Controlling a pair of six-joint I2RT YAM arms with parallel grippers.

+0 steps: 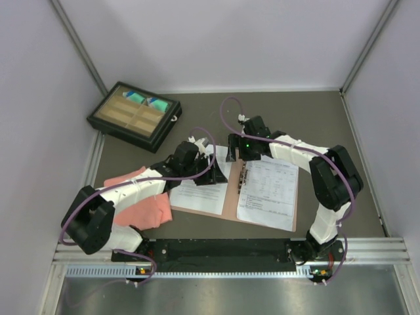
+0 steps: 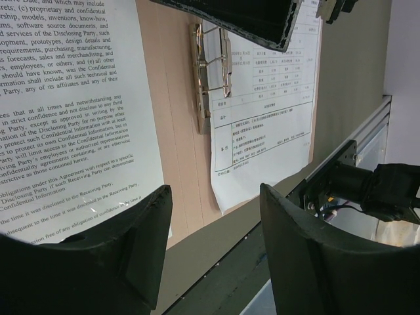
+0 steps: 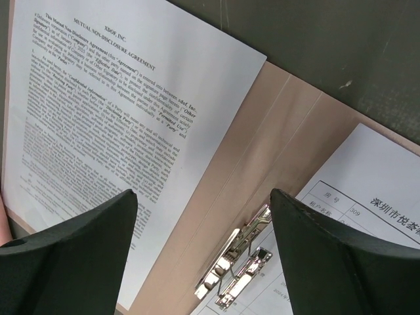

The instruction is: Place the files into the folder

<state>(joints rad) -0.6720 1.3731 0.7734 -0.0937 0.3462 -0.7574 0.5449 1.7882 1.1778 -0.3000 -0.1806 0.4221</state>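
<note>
The files lie on the open folder (image 1: 228, 197), which rests flat on the worktop (image 1: 315, 125). The sheet of dense text (image 3: 98, 131) covers the folder's left half. It sits below and to the left of the right gripper (image 3: 203, 197) and directly beneath the left gripper (image 2: 213, 197). The sheet with the table layout (image 2: 262, 125) covers the folder's right half, to the right of the left gripper and to the right of the right gripper. Between the two sheets a bare tan strip of folder runs along the spine. A metal clip (image 3: 236, 269) sits on that strip, with its wire arms reaching over the inner edge of the table sheet. Whether the clip is pressing the paper down cannot be told.

The right gripper hangs over the spine at the far end of the folder. Its jaws are spread wide with nothing between them, and the clip is just below. The left gripper hovers low over the text sheet near the spine, with its jaws also apart and empty.

A pink folded cloth (image 1: 147, 207) lies on the worktop just beside the folder's left edge, behind the left gripper and partly under that arm. A black tray with compartments (image 1: 134, 115) sits well apart from both grippers at the far left of the worktop.
</note>
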